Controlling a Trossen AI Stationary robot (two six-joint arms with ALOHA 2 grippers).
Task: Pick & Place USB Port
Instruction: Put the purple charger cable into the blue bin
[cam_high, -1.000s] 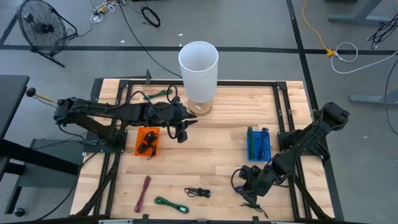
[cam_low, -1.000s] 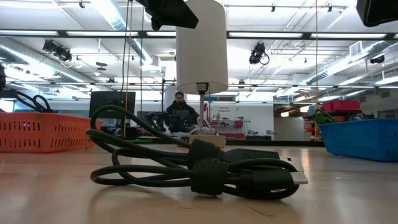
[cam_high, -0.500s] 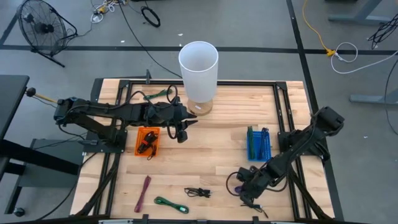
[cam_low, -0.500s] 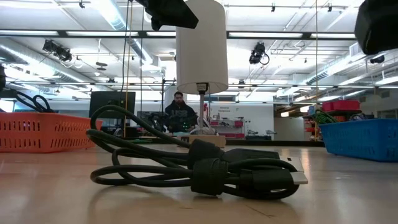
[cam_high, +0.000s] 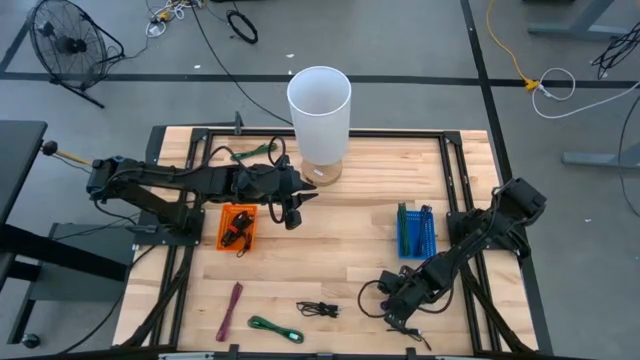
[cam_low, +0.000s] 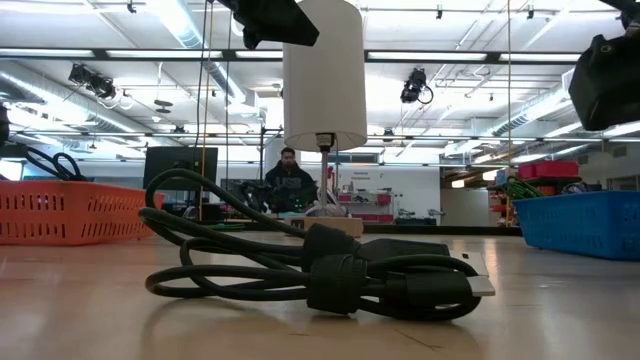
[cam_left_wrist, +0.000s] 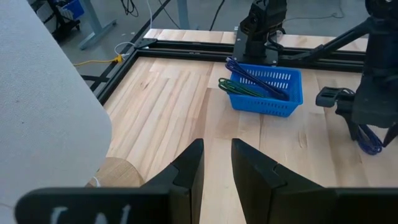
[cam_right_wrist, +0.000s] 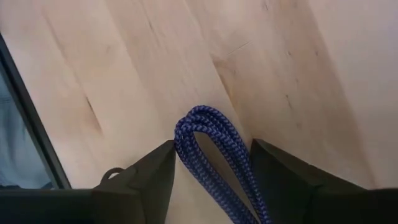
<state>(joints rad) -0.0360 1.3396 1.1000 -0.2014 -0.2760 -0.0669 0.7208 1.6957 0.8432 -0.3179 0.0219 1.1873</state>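
The right gripper (cam_high: 392, 300) is low over the near right part of the wooden table (cam_high: 350, 230), and its fingers (cam_right_wrist: 140, 180) are open around a blue braided cable (cam_right_wrist: 214, 146). The wrist view shows a folded loop of that cable poking out between the two pads, lying on the wood below. So the task's thing is between the right gripper's open fingers, not yet held, lying on the table, near of the blue basket (cam_high: 416, 231).

To do this carry well, I'd say grip the cable and lift before travelling: loose cable trails under the gripper in the high view, and dragging it could snag the black cable (cam_high: 317, 309) lying just to the left. Keep the squeeze steady, since a braided loop can slip.

The cable's stretch runs lengthwise out between the fingers, bend end leading. Which way its plug points cannot be told; no plug shows.

The left gripper (cam_left_wrist: 214, 163) waits just left of centre, beside the white cylinder (cam_high: 319, 110) and to the right of the orange basket (cam_high: 238, 227), its fingers a narrow gap apart, holding nothing.
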